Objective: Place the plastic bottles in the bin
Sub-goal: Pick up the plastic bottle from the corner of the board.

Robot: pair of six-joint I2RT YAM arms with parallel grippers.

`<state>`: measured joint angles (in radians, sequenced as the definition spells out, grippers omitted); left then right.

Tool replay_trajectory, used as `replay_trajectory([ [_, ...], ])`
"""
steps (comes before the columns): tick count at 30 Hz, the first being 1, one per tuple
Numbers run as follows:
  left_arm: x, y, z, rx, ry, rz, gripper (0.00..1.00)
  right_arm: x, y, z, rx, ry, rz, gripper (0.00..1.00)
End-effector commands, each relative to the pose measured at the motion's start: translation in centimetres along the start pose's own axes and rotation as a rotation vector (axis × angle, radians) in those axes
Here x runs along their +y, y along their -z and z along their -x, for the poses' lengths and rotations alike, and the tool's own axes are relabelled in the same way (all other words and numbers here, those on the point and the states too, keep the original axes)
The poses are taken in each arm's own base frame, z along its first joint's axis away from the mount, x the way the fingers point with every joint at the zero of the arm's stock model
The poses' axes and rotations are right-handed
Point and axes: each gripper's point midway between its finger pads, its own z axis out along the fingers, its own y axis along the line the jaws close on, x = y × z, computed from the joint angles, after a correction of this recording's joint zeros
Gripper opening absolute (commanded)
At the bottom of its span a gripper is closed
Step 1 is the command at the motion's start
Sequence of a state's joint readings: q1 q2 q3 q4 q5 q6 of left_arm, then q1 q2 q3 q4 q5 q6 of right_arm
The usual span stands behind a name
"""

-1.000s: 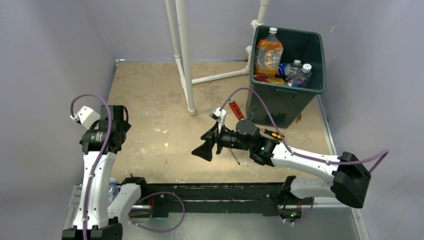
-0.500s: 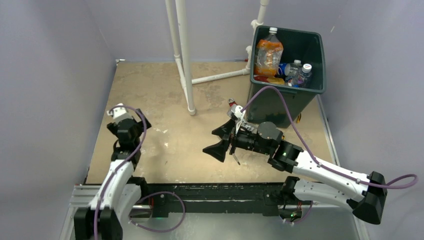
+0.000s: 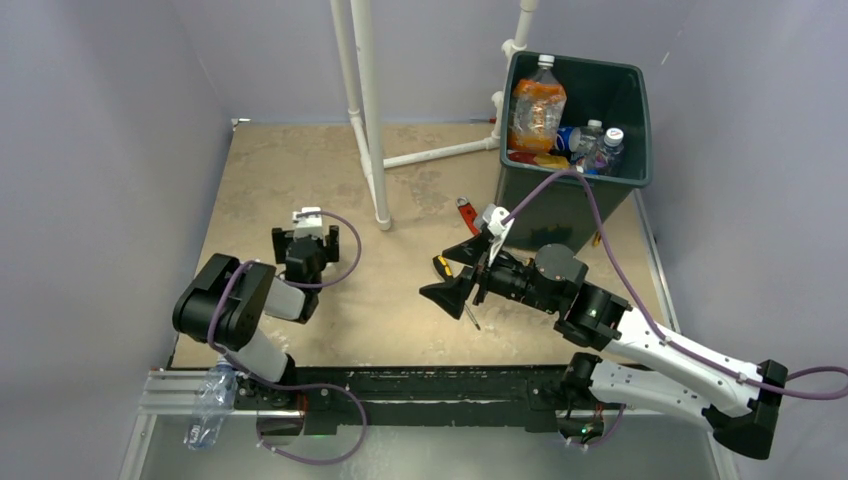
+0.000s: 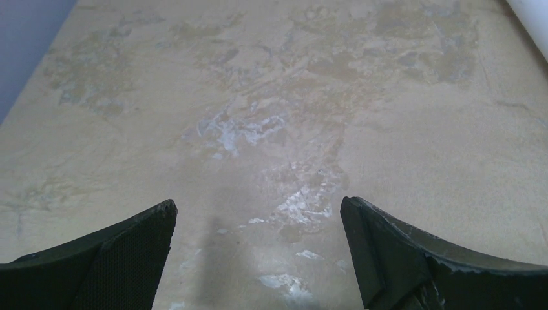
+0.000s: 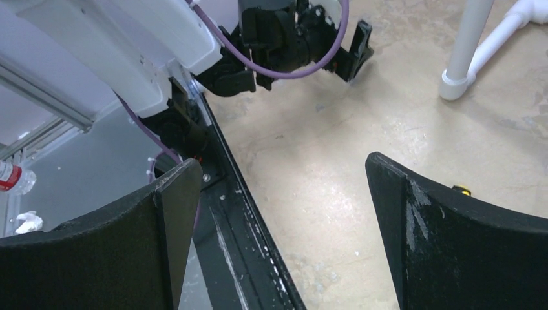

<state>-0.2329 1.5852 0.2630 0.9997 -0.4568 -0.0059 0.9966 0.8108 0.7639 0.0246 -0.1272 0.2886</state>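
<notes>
The dark green bin [image 3: 570, 195] stands at the back right of the table. Several plastic bottles lie in it, a large orange-tinted one [image 3: 537, 108] upright and smaller clear ones [image 3: 598, 145] beside it. One clear bottle [image 3: 212, 392] lies off the table's near edge by the left arm's base; another, with a red label, shows at the far left of the right wrist view [image 5: 10, 175]. My left gripper [image 3: 305, 238] is open and empty low over bare tabletop [image 4: 257, 210]. My right gripper [image 3: 450, 272] is open and empty at mid-table, facing left [image 5: 281, 168].
A white pipe frame [image 3: 370, 110] stands at the back middle, its foot in the right wrist view [image 5: 455, 84]. A red-handled wrench [image 3: 467, 214] and a yellow-and-black screwdriver [image 3: 442, 266] lie by the right gripper. The black base rail [image 3: 430, 385] runs along the near edge.
My left arm has folded down and swung its gripper right and inward over the table, uncovering the bottle by its base. My right gripper has moved a little right, toward the bin.
</notes>
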Motion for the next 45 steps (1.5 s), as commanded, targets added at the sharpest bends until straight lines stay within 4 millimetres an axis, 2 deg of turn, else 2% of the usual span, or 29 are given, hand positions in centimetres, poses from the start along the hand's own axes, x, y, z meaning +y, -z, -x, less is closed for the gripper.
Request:
replay_trajectory([
  [1, 2.7, -0.8, 4.8, -0.199, 0.117, 0.114, 0.99, 0.0, 0.2, 1.8, -0.042, 0.029, -0.016, 0.99],
  [5, 3.4, 0.3, 4.4, -0.255, 0.132, 0.143, 0.99, -0.3, -0.2, 1.2, -0.035, 0.025, -0.023, 0.99],
  [8, 3.9, -0.8, 3.9, -0.204, 0.160, 0.182, 0.99, -0.5, -0.3, 1.1, -0.041, 0.017, -0.031, 0.99],
  [15, 3.7, -0.7, 3.9, -0.206, 0.157, 0.178, 0.99, -1.2, -0.2, 2.0, -0.085, 0.012, -0.078, 0.99],
  [19, 3.7, -0.7, 4.0, -0.209, 0.157, 0.179, 0.99, -2.5, -0.8, 2.3, -0.132, 0.006, -0.142, 0.99],
  [22, 3.7, -0.7, 4.0, -0.209, 0.157, 0.178, 0.99, -3.2, -1.0, 3.1, -0.194, -0.012, -0.177, 0.99],
  [31, 3.7, -0.7, 4.0, -0.210, 0.158, 0.178, 0.99, -3.5, -0.8, 6.1, -0.290, 0.007, -0.213, 0.99],
  [40, 3.7, -0.7, 4.0, -0.210, 0.158, 0.178, 0.99, -5.5, -0.9, 6.7, -0.261, -0.004, -0.344, 0.99],
  [45, 3.7, -0.7, 4.0, -0.211, 0.159, 0.179, 0.99, -7.0, -1.0, 5.9, -0.258, -0.048, -0.424, 0.99],
])
